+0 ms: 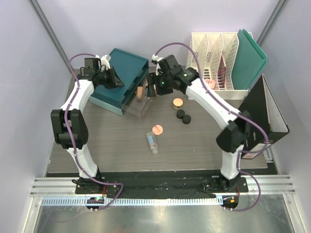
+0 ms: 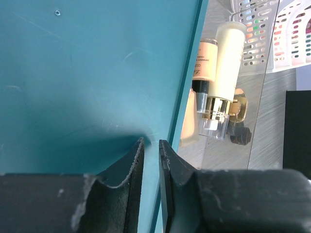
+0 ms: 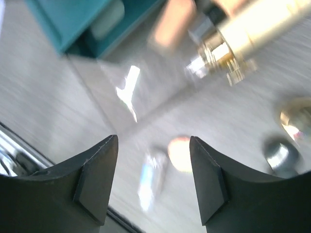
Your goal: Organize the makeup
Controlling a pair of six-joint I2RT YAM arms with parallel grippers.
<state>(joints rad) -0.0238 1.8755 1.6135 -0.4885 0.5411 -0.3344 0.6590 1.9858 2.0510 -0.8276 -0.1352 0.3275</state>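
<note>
A peach bottle [image 1: 140, 92] lies in a clear drawer [image 1: 136, 108] pulled out of a teal organiser box [image 1: 119, 73]. The left wrist view shows a peach bottle [image 2: 208, 58] and a cream bottle [image 2: 227, 53] side by side in the drawer. On the table lie a tan jar [image 1: 178, 103], two black jars [image 1: 183, 116], a round pink compact [image 1: 157, 129] and a clear tube [image 1: 152, 142]. My left gripper [image 1: 118, 81] [image 2: 150, 145] is all but shut, at the right edge of the box top. My right gripper [image 1: 151, 90] [image 3: 153, 141] is open and empty above the drawer.
White file holders [image 1: 214, 58] with a teal folder [image 1: 250, 58] stand at the back right. A black box [image 1: 265, 114] lies at the right edge. Pale lavender walls close in on both sides. The right wrist view is blurred.
</note>
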